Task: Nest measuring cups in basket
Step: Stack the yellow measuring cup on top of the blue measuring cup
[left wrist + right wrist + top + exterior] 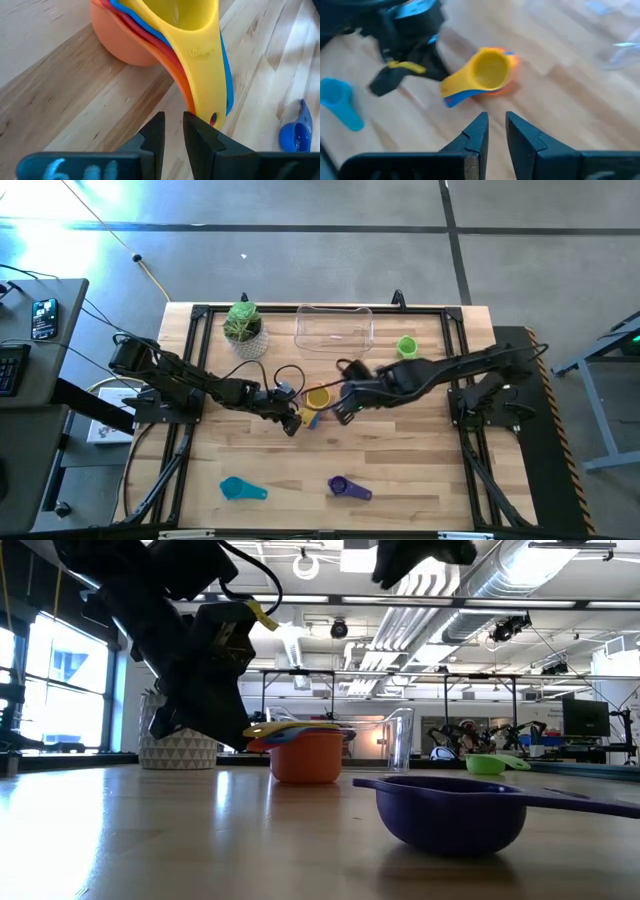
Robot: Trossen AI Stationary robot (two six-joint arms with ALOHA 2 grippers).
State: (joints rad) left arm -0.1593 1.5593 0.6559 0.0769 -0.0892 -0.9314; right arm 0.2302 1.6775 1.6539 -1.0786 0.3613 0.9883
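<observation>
I have a nested stack of measuring cups [317, 398] sitting on the desk [420, 470] near its middle, just in front of the clear basket [334, 328], which stands at the far edge: yellow cup [487, 70] on top, then blue, red and the orange cup [305, 757] at the bottom, handles fanned together. My left gripper [291, 423] is low beside the ends of those handles; from its wrist camera the jaws are nearly closed with only a thin gap, gripping nothing, and the yellow handle [207, 75] lies just ahead of them. My right gripper [345, 410] hangs above the desk on the other side of the stack, jaws also close together and holding nothing. The green cup [406, 346] sits apart, just to the right of the basket. The teal cup [240, 489] and the purple cup [345, 488] lie well apart from the stack near the front edge. A white pot with a plant [243, 330] stands left of the basket.
</observation>
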